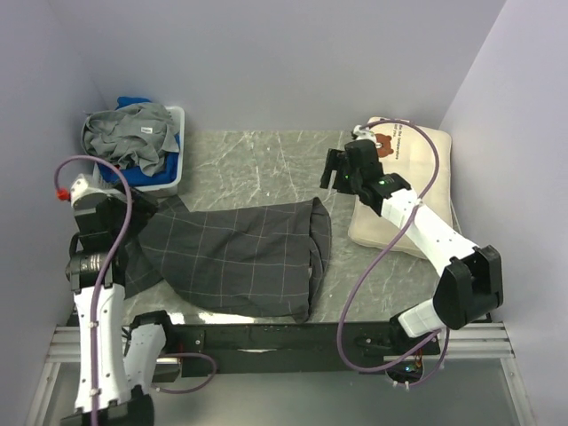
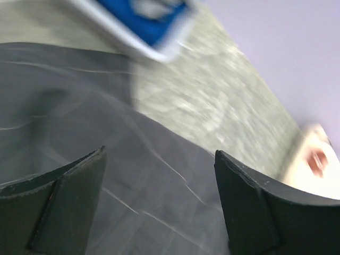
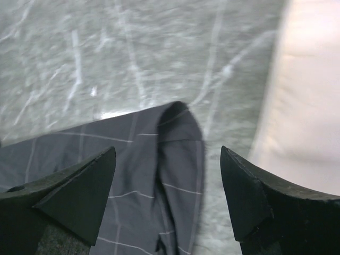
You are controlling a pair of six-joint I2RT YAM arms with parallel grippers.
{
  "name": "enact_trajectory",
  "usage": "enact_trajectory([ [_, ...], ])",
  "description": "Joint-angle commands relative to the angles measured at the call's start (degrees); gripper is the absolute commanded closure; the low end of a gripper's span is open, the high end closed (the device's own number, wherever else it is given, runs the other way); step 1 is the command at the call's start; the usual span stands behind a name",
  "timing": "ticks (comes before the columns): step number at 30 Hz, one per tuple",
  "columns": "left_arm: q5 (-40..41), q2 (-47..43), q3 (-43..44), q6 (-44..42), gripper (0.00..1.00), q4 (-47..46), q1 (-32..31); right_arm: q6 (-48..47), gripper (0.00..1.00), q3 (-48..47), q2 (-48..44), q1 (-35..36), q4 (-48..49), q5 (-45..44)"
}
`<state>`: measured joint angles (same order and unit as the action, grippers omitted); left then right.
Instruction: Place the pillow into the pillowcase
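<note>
One pillow [image 1: 417,151], pillowcase [image 1: 240,253], bin [image 1: 164,187] each; two pincers: left pincer [image 2: 159,159], right pincer [image 3: 167,154].

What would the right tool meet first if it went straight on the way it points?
Most likely the pillowcase: its dark end fold sits centred ahead of the right tool, whose jaws stand open. The pillow lies off to one side. Depth is hard to judge.

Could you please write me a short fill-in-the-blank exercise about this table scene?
1. The pillow lies to the ____ of the pillowcase.
2. The left pincer and the right pincer are both ____.
3. The white bin holds crumpled ____ clothing.
4. The pillow is entirely ____ the pillowcase.
Missing words: right; open; grey; outside.
</note>
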<state>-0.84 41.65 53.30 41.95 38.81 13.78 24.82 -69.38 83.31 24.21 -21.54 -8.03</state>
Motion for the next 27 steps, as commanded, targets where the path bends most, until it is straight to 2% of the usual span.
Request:
enact_trajectory([
  [1,-0.33,-0.87,2.78,-0.74,0.14,-4.26,-12.34,1.37,0.14,0.47,-6.47,-7.03,-3.34,-4.29],
  [2,0.74,-0.26,2.69,0.05,0.14,-4.44,-20.12,1.63,0.13,2.57,-7.54,-9.07,-3.07,-3.4],
  [4,7.04,2.64,2.25,2.51,0.14,-5.4,-28.15,1.99,0.11,4.42,-10.6,-13.02,-2.81,-2.43],
  [5,9.34,4.04,1.99,3.56,0.14,-7.15,-36.29,1.99,0.1,5.56,-11.67,-13.57,-2.98,-3.12],
  [7,12.6,8.96,0.76,7.25,0.13,-9.96,-44.33,2.34,0.04,6.45,-14.03,-14.36,-3.77,-7.49],
  [8,14.71,11.24,0.58,8.22,0.13,-13.98,-52.02,2.77,0.01,7.85,-14.83,-14.97,-3.95,-9.44],
  [11,17.62,24.58,5.83,9.29,0.1,-17.26,-63.74,4.97,0.0,11.71,-17.47,-19.52,-2.81,-10.52],
  [12,17.11,31.84,9.85,8.76,0.09,-18.49,-65.18,5.41,0.0,12.42,-18.43,-20.85,-2.63,-10.34],
  [14,13.53,38.47,13.48,7.19,0.04,-22.87,-67.21,5.77,0.0,14.8,-19.41,-24.18,-1.76,-9.46],
  [17,6.06,53.65,21.65,5.86,0.02,-25.53,-67.74,5.42,0.0,16.47,-20.2,-31.99,-1.14,-5.7],
  [19,4.1,59.31,28.77,5.07,0.02,-26.41,-68.18,5.41,0.0,16.82,-19.85,-35.09,-1.31,-3.32],
  [23,-0.91,72.56,38.79,3.75,0.03,-29.31,-68.54,7.43,0.0,18.4,-20.55,-37.65,0.44,1.17],
  [24,-1.61,74.96,44.03,3.49,0.03,-28.44,-68.71,7.44,0.0,18.93,-20.9,-37.83,0.97,2.22],
  [27,-1.71,82.44,51.71,2.87,0.04,-23.52,-69.15,7.44,0.0,19.29,-20.82,-37.92,0.89,4.07],
])
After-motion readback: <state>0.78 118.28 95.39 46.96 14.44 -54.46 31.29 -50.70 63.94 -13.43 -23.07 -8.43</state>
